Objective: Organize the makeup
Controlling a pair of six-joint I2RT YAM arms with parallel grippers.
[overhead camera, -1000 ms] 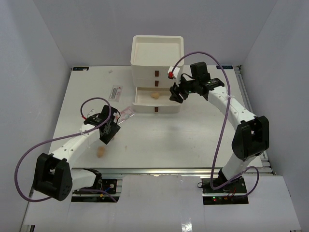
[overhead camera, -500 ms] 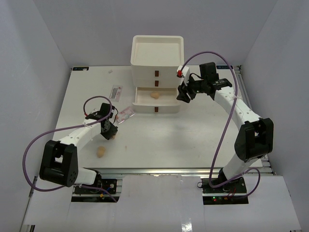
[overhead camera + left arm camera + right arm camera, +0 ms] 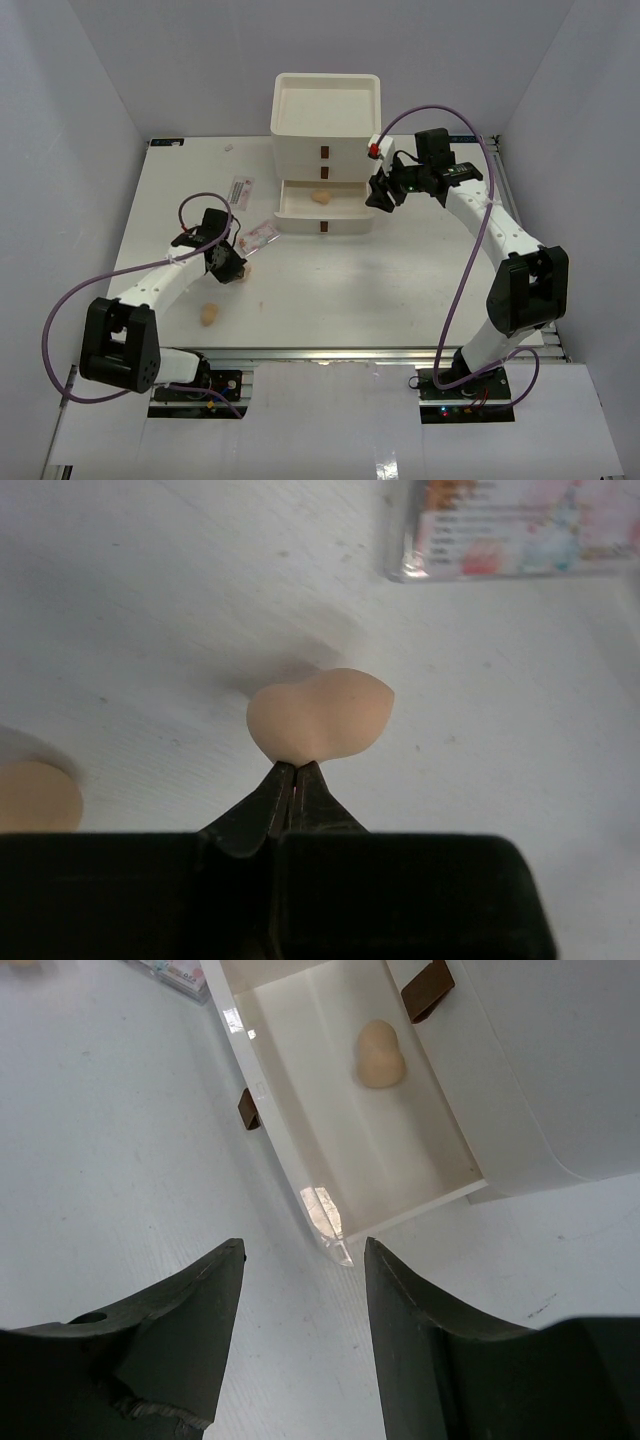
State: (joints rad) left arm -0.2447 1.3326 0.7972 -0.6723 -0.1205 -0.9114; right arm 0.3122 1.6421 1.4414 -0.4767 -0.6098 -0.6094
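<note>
Progress: one sponge [image 3: 380, 1055] lies in the open bottom drawer [image 3: 300, 225]. Left tool [image 3: 293, 768] is pinched on a second sponge [image 3: 320, 715], arm reaching low over the tabletop [image 3: 350, 280] near a pink packet [image 3: 510, 530]. Unsorted: third sponge [image 3: 209, 314], sachet [image 3: 240, 188]. Right tool [image 3: 303, 1250] hovers beside the drawer, fingers apart, empty.

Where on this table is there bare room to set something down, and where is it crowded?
Bare: the table in front of the open drawer. Crowded: left, around the left end effector, held sponge, loose sponge and packet.
</note>
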